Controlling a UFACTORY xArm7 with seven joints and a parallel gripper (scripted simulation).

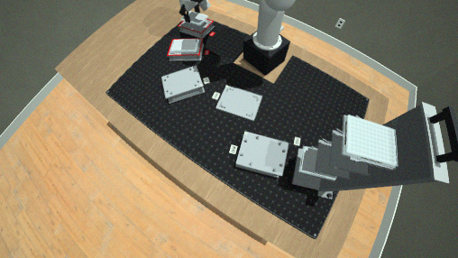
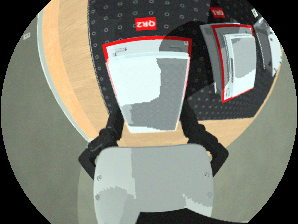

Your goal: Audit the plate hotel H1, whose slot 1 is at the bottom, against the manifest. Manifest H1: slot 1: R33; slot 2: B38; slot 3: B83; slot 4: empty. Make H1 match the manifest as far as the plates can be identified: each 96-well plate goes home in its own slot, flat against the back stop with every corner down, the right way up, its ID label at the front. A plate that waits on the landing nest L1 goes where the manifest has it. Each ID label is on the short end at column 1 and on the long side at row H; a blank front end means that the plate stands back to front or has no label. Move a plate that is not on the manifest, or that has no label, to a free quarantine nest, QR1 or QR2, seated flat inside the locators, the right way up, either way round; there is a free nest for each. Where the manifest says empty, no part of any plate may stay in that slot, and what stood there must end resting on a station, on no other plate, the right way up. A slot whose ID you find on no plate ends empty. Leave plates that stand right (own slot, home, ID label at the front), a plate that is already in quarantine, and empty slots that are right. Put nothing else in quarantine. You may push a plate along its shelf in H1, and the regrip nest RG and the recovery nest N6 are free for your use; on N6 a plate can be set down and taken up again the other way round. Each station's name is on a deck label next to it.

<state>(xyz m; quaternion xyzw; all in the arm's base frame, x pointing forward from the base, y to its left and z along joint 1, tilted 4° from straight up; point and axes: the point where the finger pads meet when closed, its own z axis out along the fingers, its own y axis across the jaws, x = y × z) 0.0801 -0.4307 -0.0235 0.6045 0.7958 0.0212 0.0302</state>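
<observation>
From the top view, the gripper (image 1: 193, 13) hung over the far left corner of the black perforated deck mat (image 1: 316, 104), directly above a red-bordered quarantine nest (image 1: 208, 31). A pale 96-well plate (image 1: 198, 19) sat between its fingers, just above or on that nest; which of the two could not be told from here. Beside it, nearer the camera, the second red-bordered nest (image 1: 171, 50) carried another plate (image 1: 187, 46). Three grey nests followed along the mat: one raised block (image 1: 182, 83), one flat plate-shaped nest (image 1: 239, 102) near the arm's black pedestal (image 1: 279, 58), and a third (image 1: 262, 153) next to the plate hotel (image 1: 406, 149) at the right. A white plate with its well grid showing (image 1: 370, 141) lay on the hotel's top level, and stepped grey shelves (image 1: 316, 164) jutted toward the mat. Small white deck labels (image 1: 233, 149) stood beside the nests; their text was too small to read.

In the wrist view, the black fingers were spread wide and clamped on the plate (image 2: 148, 90) across its sides. The plate lined up with the red outline of the nest (image 2: 112, 47) below it, and a red label (image 2: 145, 24) lay beyond on the mat. The neighbouring red-framed nest with its plate (image 2: 234, 59) showed to the right.
</observation>
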